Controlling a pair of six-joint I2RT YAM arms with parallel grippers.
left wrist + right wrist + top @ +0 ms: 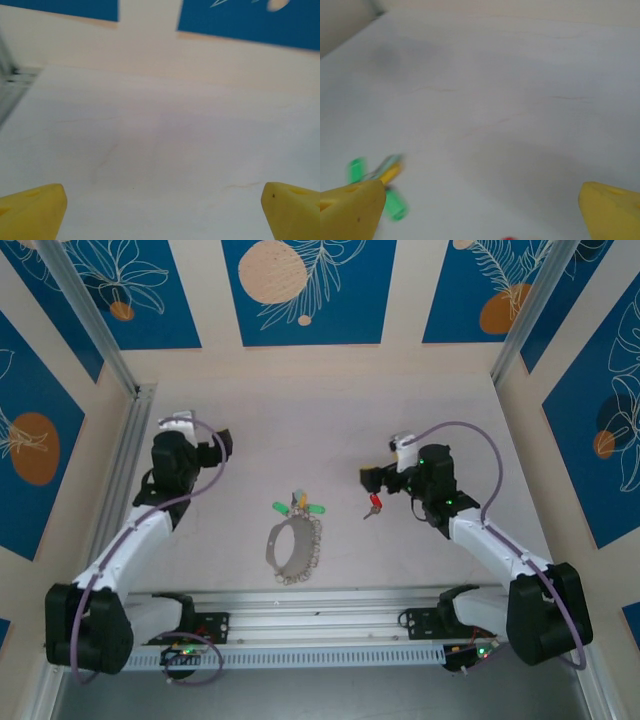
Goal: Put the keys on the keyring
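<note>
We see the keyring (pixel 292 551) flat on the table (pixel 300 420), the green and yellow keys (pixel 300 508) just beyond it. The red key (pixel 374 504) lies apart to the right, just beside the right gripper (pixel 482 205) – jaws spread wide, empty. The left gripper (pixel 162 207) sits well off left – also spread, holding nothing.

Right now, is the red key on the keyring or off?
Off: the red key lies apart from the keyring, to its right.
</note>
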